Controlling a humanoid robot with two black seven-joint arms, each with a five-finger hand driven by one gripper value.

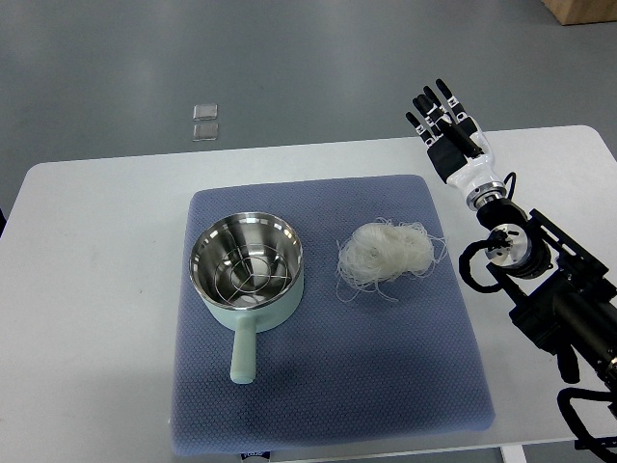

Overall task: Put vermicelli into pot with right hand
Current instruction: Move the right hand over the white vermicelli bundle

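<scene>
1. Vermicelli (388, 253) lies as a loose white nest on the right half of a blue mat (328, 386), just beside the pot (246, 262) but not touching it; a few stray strands trail off toward the front and right.
2. Blue, quilted and roughly square, the mat covers the middle of a white desk (92, 289) with rounded corners; its front edge reaches the desk's near edge.
3. Beyond the desk is a grey floor, with two small clear squares (205, 121) lying on it past the far edge and a brown box corner (583, 10) at the top right.
4. On the mat's left half the pot stands upright, pale green outside, shiny steel inside, with a wire rack (247, 270) in its bottom; its handle (243, 352) points toward the near edge.
5. The right robot hand (445, 123) hovers over the desk's far right corner, off the mat and well apart from the vermicelli, fingers extended and relaxed, holding nothing.
6. Its black arm (549, 289) runs out at the right and bottom edges, cut off there.
7. A small dark label at the mat's front edge is too small to read.
8. Nothing lies between vermicelli and pot.
</scene>
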